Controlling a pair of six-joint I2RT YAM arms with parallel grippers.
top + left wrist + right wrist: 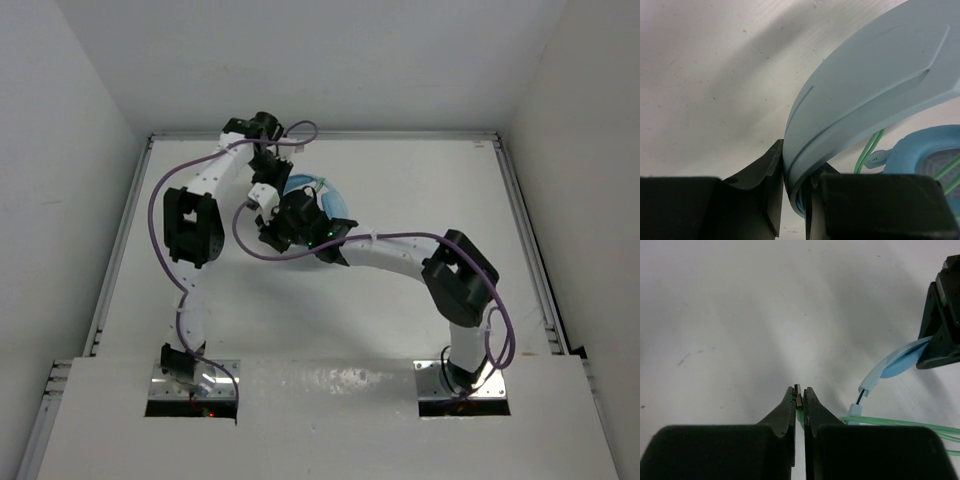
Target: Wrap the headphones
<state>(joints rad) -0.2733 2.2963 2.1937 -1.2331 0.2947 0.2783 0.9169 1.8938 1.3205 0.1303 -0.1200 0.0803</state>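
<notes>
The right claw (799,401) is clenched on the thin pale green cable (900,423); a bit of green is pinched between its tips, and the rest runs off to the right in several strands. The left claw (790,167) is grasping the headphones (875,90) by the headband; its black fingers (765,165) press on either side of the smooth light blue arch. Beside that arch one oval ear cup (922,150) shows in a deeper blue, with green strands crossing it. From above, the headphones sit about midway between the left and right edges of the table and closer to its far edge than its near one; they are mostly hidden under the two wrists. The table (420,190) is flat, white and lightly scuffed, with a pale rail along its left, right and far edges; plain white walls (330,60) close it in on three sides.
</notes>
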